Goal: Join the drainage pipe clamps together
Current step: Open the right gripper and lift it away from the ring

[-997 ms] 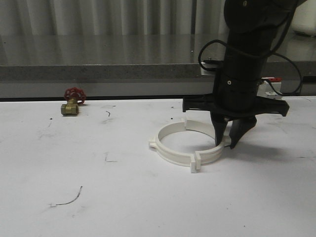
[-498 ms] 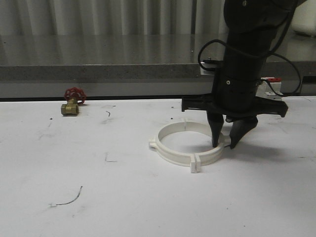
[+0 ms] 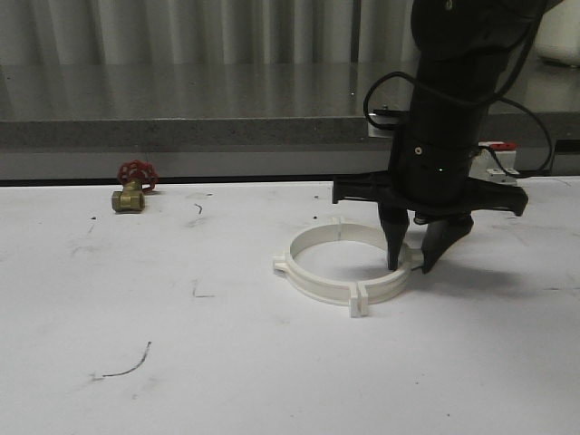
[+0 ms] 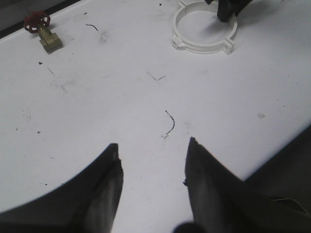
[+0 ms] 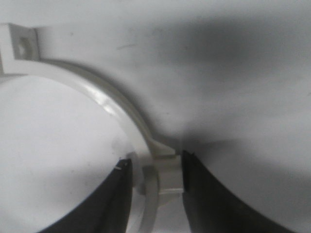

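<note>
1. Two drainage pipe clamps (image 3: pixel 346 268) lie flat on the white tabletop (image 3: pixel 181 362), set end to end as a closed ring, right of centre in the front view; end tabs meet at the near side and at the far side.
2. Right gripper (image 3: pixel 412 265) points straight down over the ring's right side. One finger stands inside the ring, the other outside, the jaws narrowly parted and straddling the wall at a side lug. In the right wrist view both fingers (image 5: pixel 121 194) sit just beside the lug (image 5: pixel 167 167); firm contact cannot be judged.
3. Left gripper (image 4: pixel 151 160) hovers above bare tabletop, well apart from the ring, its jaws spread and holding nothing.
4. Brass valve with a red handwheel (image 3: pixel 134 187) rests near the tabletop's far left edge, well apart from the clamps.
5. Right arm (image 3: pixel 449 118) hides part of the grey ledge (image 3: pixel 181 134) and a white box with a red top (image 3: pixel 497 154) behind it.
6. Dark scuffs and a curved scratch (image 3: pixel 127 362) mark the tabletop.
</note>
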Robot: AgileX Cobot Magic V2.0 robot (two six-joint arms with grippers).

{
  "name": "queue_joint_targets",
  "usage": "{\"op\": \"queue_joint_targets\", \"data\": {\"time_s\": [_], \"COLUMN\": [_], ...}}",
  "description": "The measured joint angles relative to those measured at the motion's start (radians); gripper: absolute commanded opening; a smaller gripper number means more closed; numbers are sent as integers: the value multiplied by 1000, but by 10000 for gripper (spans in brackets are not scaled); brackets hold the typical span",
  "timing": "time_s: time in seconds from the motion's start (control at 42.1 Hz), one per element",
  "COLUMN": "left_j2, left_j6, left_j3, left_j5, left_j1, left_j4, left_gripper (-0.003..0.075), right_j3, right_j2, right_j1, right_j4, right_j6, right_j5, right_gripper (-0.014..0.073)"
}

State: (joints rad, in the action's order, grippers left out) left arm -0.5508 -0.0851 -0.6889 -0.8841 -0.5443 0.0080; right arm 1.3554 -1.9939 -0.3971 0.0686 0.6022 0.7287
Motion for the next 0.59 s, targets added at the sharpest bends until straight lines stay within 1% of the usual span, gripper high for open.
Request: {"op": "queue_joint_targets", "data": {"time_s": [0.142,0.214,0.261,0.309,0.356,0.498,0.593], "left_j2": [0,0,0,0,0,0,0], "left_j6": [0,0,0,0,0,0,0], "left_j3": [0,0,0,0,0,0,0], "left_j5": [0,0,0,0,0,0,0], "left_j1": [0,0,0,0,0,0,0], "left_j4": [0,0,0,0,0,0,0], "left_gripper": [302,302,302,302,302,302,302], "right_j3": [0,0,0,0,0,-2,-26], "right_j2": [32,67,95,134,173,336,456], "right_j1": [-2,-2,-2,1,2,32,54], "right_j4": [-6,12,30,43,45,-11,-47], "right_j6": [0,0,-16,-60,-131,-445,-594], "right_j5": [34,67,92,118,135,170,168], "right_gripper": [291,289,289,289,289,288,288]}}
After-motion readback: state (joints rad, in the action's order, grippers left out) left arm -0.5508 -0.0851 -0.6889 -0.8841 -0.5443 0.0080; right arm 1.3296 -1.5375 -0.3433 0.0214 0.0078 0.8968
